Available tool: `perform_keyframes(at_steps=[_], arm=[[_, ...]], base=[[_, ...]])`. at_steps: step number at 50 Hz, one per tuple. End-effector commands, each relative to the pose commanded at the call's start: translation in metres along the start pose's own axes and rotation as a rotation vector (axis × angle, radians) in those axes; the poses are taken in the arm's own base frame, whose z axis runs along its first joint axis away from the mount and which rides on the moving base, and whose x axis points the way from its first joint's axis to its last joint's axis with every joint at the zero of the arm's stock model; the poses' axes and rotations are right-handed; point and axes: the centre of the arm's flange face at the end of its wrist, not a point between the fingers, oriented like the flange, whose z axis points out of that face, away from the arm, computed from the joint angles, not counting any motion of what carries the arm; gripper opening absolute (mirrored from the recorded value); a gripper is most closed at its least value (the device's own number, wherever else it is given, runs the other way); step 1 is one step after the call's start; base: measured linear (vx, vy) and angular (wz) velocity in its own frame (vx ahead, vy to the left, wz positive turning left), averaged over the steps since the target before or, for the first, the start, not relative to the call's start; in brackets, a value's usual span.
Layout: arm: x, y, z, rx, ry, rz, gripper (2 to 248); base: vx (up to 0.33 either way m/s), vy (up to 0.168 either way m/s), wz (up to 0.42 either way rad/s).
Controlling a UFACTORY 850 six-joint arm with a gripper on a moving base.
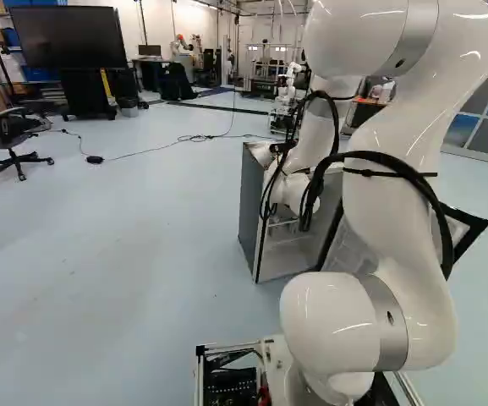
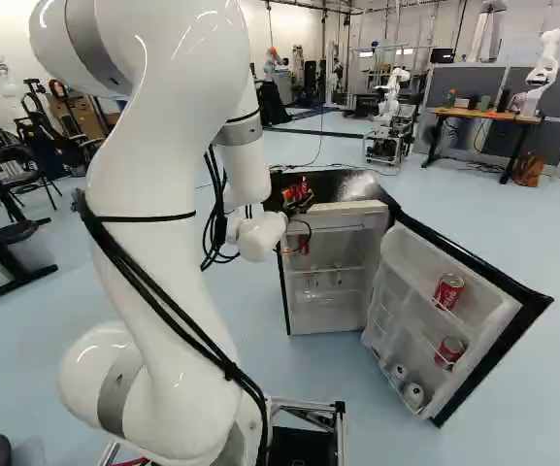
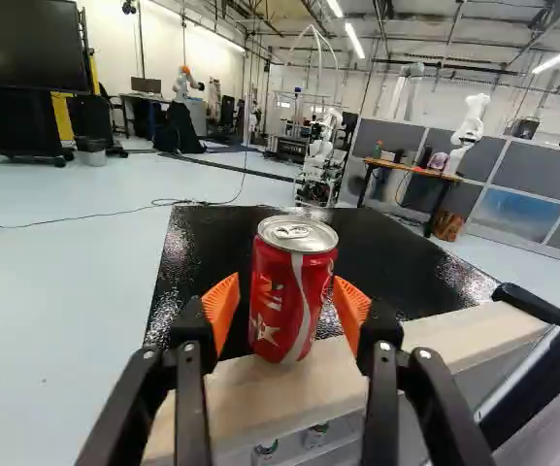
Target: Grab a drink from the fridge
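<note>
Can (image 3: pixel 292 291), red and upright, is outside the cold space, on top of the fridge (image 3: pixel 386 252) at its pale front edge. My hand (image 3: pixel 286 280) is around it, fingers apart, one orange pad (image 3: pixel 221 313) at each side; I see a slim gap on one side, so I don't count it as gripped. Below, the door (image 2: pixel 493 316) hangs wide open, with more cans (image 2: pixel 448 291) on its racks.

I'd call the job mostly done: a drink is out where anyone could reach it. If it is meant to stay on top, what is left is to draw back without knocking it, then perhaps swing the door shut. If I'm to carry it off, I must first close on it squarely, since a lopsided squeeze could tip it.
</note>
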Motion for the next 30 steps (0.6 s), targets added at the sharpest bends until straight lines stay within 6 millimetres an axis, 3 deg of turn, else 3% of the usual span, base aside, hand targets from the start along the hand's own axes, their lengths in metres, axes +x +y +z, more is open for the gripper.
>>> perform_keyframes(at_steps=[1, 2, 6, 7, 12, 13, 30], arm=[[0.0, 0.0, 0.0, 0.0, 0.0, 0.0, 134], [0.0, 0.0, 0.0, 0.0, 0.0, 0.0, 169], [0.0, 0.0, -0.001, 0.0, -0.001, 0.0, 169], [0.0, 0.0, -0.002, 0.0, -0.001, 0.0, 205], [0.0, 0.001, -0.007, -0.001, -0.004, 0.0, 205], [0.0, 0.001, -0.008, -0.001, -0.005, 0.0, 241], [0.001, 0.005, -0.038, -0.003, -0.023, -0.001, 247]], base=[[0.0, 0.0, 0.0], [0.0, 0.0, 0.0], [0.0, 0.0, 0.0], [0.0, 0.0, 0.0], [0.0, 0.0, 0.0], [0.0, 0.0, 0.0], [0.0, 0.0, 0.0]])
